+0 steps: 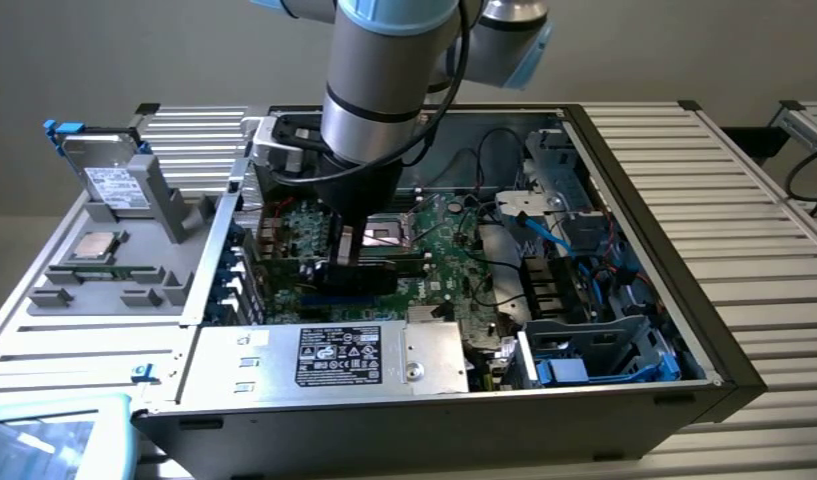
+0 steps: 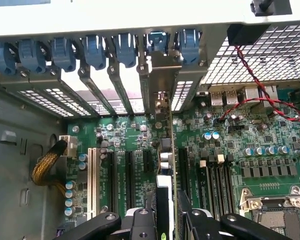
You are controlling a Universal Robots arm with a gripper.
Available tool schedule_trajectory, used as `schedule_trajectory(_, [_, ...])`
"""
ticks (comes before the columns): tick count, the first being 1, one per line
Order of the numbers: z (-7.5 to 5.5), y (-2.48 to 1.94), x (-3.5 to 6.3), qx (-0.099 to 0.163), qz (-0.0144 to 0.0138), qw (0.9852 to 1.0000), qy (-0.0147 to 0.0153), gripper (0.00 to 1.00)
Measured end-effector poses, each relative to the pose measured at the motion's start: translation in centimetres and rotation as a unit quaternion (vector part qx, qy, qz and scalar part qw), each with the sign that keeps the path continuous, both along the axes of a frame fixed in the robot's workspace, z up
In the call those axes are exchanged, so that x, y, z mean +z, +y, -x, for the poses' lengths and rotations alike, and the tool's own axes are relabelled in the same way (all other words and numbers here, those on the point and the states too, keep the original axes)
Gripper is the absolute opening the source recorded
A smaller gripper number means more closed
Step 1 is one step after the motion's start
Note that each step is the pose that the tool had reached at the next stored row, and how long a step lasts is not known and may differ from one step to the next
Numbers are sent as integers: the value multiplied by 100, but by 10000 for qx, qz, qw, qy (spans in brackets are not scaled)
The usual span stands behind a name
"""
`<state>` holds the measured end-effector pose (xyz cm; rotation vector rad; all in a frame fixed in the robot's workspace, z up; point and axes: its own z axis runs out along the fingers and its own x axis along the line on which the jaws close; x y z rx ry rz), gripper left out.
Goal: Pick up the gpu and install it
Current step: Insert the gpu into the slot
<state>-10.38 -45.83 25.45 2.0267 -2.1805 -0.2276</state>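
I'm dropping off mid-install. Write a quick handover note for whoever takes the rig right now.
Gripper: shut on the gpu, down inside the open case.
Gpu: held upright and edge-on over the motherboard, among the expansion slots, with one end toward the blue clips at the rear wall.
Done: gpu picked up and brought to the slot area.
Left: gpu not released. Whether it is seated in a slot cannot be told.
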Motion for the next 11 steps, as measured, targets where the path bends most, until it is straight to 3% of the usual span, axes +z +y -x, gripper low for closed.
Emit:
schedule_trajectory(8, [0, -8, -24, 0, -14, 10000, 1, 27])
schedule_trajectory(10, [0, -9, -23, 1, -47, 10000, 1, 27])
schedule_trajectory(11, [0, -11, -24, 1, -80, 10000, 0, 27])
